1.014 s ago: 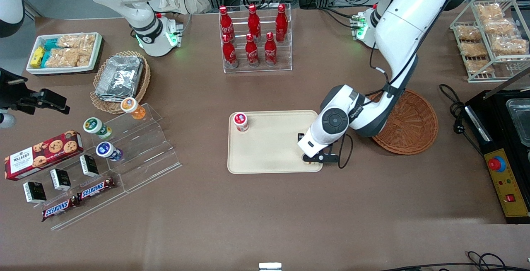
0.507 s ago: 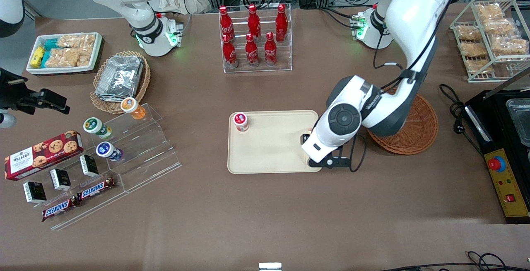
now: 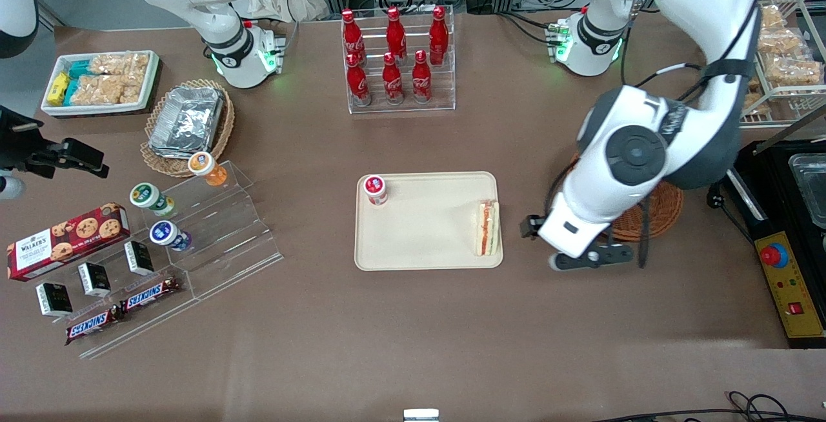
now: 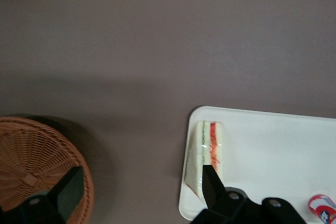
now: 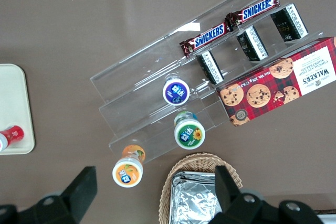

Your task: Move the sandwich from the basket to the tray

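The triangular pale-bread sandwich (image 3: 488, 227) with red and green filling lies on the flat cream plastic tray (image 3: 419, 241), along its edge at 3 o'clock, toward the working arm. The left gripper (image 4: 139, 195) hangs above bare table between tray and round reddish-brown wicker basket (image 3: 652, 212), fingers (image 4: 71, 192) spread wide, holding nothing. A small red-lidded cup (image 3: 375, 190) stands at the tray's 10 o'clock corner.
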Available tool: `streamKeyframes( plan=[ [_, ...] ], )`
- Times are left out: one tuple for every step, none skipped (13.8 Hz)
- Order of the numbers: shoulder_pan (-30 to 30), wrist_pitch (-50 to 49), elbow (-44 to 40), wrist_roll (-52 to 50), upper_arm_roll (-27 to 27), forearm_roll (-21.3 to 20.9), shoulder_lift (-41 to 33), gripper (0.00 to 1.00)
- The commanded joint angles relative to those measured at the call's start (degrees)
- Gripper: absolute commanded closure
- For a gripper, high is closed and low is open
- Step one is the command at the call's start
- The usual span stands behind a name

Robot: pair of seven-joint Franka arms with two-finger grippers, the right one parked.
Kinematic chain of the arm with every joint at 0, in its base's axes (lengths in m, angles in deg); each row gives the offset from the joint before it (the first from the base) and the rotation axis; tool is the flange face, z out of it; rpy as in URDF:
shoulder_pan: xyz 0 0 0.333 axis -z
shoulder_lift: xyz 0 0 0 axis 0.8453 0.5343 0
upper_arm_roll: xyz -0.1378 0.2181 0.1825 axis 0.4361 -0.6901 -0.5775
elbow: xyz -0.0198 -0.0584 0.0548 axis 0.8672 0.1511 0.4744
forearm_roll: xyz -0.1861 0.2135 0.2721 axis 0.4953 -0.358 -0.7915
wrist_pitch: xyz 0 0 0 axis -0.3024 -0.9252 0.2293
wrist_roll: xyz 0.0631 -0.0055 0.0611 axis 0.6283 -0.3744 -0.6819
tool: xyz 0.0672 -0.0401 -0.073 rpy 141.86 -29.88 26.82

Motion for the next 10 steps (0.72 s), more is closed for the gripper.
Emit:
streamKeyframes(
  plan=[
    [-4.3, -2.9, 0.4, 5.2, 0.5, -0.8, -2.4, 0.0],
    [-6.1, -3.9, 0.2, 7.7, 0.5, -0.8, -2.9, 0.0],
    [-7.9, -4.1, 0.3, 10.5, 0.4, -0.8, -3.7, 0.0],
    [-10.2, -5.4, 0.2, 13.6, 0.5, -0.8, -4.0, 0.0],
    [-12.1, -7.0, 0.2, 17.5, 0.5, -0.7, -4.8, 0.0],
    [-13.8, -7.6, 0.2, 20.9, 0.4, -0.4, -5.7, 0.0],
    [-14.6, -8.8, 0.3, 23.7, -0.2, -0.1, -6.5, 0.0],
    [-14.5, -10.5, 0.2, 25.3, -2.4, 0.4, -7.4, 0.0],
    [-14.1, -11.3, 0.6, 26.5, -4.3, 1.2, -8.9, 0.0],
    [-14.1, -11.5, 1.0, 27.9, -5.6, 2.2, -10.5, 0.0]
  ],
)
